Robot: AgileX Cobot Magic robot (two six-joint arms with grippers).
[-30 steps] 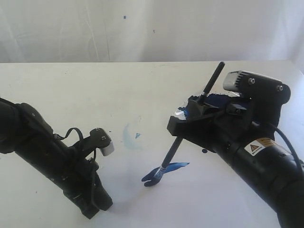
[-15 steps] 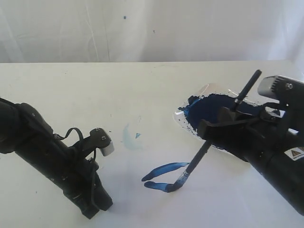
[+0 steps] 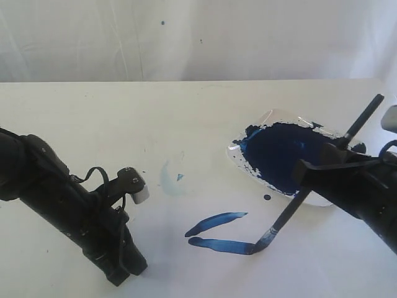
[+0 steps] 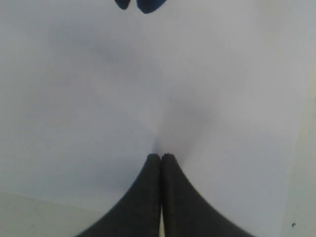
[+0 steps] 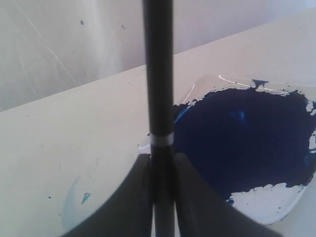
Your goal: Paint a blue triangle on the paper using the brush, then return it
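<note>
My right gripper (image 3: 312, 176) (image 5: 162, 159) is shut on the brush (image 3: 291, 211) (image 5: 158, 74), gripping its black handle. The brush leans with its handle up to the right, and its blue bristle tip (image 3: 259, 244) touches the paper (image 3: 205, 198) (image 4: 148, 74). Two sides of the blue triangle show: an upper stroke (image 3: 217, 221) and a longer lower stroke (image 3: 223, 246), close together at their left ends (image 4: 143, 5). The tip sits at the lower stroke's right end. At lower left, my left gripper (image 3: 121, 277) (image 4: 161, 157) is shut on nothing, low over bare paper.
A clear paint dish (image 3: 273, 116) (image 5: 266, 205) holding a dark navy paint pool (image 3: 282, 155) (image 5: 247, 138) sits right of centre, just behind the right arm. A pale-blue smudge (image 3: 166, 180) and a blue spot (image 3: 267, 197) mark the surface. A white backdrop rises behind the table.
My right gripper has swept to the right with the brush, dragging the tip and laying the lower stroke. The move uncovered the paint dish. The left arm has stayed still.
</note>
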